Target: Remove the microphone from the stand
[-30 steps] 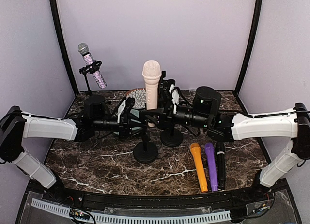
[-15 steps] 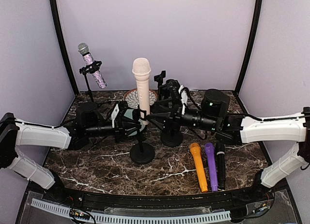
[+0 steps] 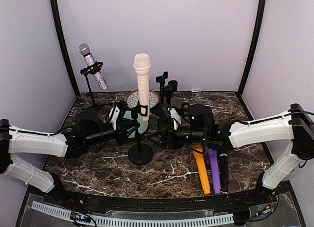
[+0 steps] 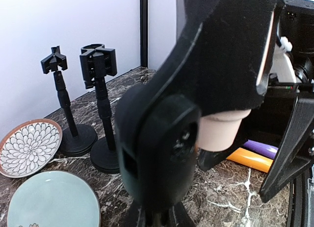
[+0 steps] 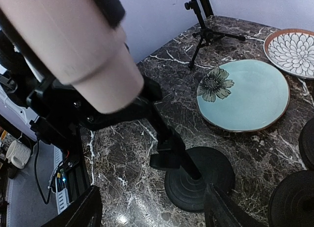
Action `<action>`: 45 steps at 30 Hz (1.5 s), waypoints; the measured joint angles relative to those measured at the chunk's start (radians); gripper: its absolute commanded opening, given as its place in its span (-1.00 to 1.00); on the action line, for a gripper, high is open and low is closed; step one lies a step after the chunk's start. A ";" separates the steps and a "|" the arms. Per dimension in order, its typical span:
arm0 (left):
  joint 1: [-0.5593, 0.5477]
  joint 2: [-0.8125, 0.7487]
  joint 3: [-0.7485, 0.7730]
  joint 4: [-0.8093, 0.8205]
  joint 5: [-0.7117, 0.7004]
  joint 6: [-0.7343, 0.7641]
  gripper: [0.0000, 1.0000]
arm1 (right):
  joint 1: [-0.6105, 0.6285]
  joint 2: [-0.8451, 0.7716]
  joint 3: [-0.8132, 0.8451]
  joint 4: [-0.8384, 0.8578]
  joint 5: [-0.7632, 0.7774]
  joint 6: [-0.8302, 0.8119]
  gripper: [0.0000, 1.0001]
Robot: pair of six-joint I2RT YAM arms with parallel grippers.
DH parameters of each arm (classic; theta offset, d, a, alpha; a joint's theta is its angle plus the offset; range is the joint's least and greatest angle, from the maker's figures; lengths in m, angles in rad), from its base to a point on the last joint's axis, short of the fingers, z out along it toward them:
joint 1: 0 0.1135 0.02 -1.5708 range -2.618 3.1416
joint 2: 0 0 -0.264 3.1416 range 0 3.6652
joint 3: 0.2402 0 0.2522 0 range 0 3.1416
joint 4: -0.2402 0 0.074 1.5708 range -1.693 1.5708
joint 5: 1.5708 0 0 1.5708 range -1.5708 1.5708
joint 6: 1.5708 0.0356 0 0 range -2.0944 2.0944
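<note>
On marble table (image 3: 98, 169), dragged stand (image 3: 140, 154) leftward with left gripper (image 3: 128, 131) clamped on it, opened right gripper (image 3: 165, 134) wide and empty below microphone (image 3: 143, 85), leaving it clipped.

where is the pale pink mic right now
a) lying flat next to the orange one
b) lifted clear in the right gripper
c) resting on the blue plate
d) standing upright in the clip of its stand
d: the pale pink mic stands upright, clipped into its stand, and the right gripper is open with nothing in it.
</note>
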 measured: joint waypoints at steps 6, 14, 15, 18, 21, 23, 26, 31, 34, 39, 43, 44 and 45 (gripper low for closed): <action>0.001 -0.078 0.000 -0.101 -0.019 -0.008 -1.00 | 0.000 0.074 0.074 -0.068 -0.005 0.040 0.39; 0.001 -0.187 0.000 -0.190 -0.015 -0.010 -1.00 | 0.000 0.154 0.163 -0.058 -0.061 0.084 0.34; 0.001 -0.196 0.000 -0.196 -0.015 -0.010 -1.00 | 0.000 0.169 0.171 -0.054 -0.072 0.090 0.32; 0.001 -0.214 0.000 -0.200 -0.013 -0.010 -1.00 | 0.000 0.204 0.192 -0.051 -0.109 0.102 0.24; 0.001 -0.219 0.000 -0.209 -0.011 -0.010 -1.00 | 0.000 0.233 0.213 -0.042 -0.141 0.115 0.15; 0.001 -0.219 0.000 -0.213 -0.011 -0.010 -1.00 | 0.000 0.247 0.228 -0.035 -0.163 0.125 0.10; 0.001 -0.219 0.000 -0.213 -0.008 -0.010 -1.00 | 0.000 0.263 0.250 -0.019 -0.192 0.137 0.05; 0.001 -0.219 0.000 -0.213 -0.008 -0.010 -1.00 | 0.000 0.291 0.279 -0.001 -0.228 0.159 -0.12; 0.001 -0.219 0.000 -0.213 -0.009 -0.010 -1.00 | 0.000 0.302 0.286 -0.002 -0.239 0.163 -0.23; 0.001 -0.219 0.000 -0.213 -0.010 -0.007 -1.00 | 0.000 0.303 0.288 -0.003 -0.245 0.163 -0.43; 0.001 -0.219 0.000 -0.213 -0.013 0.003 -1.00 | 0.000 0.303 0.289 -0.006 -0.240 0.170 -0.62; 0.001 -0.219 0.000 -0.213 -0.014 0.006 -1.00 | 0.000 0.303 0.290 -0.010 -0.237 0.174 -0.67; 0.001 -0.219 0.000 -0.213 -0.016 0.011 -1.00 | 0.000 0.303 0.291 -0.011 -0.235 0.173 -0.73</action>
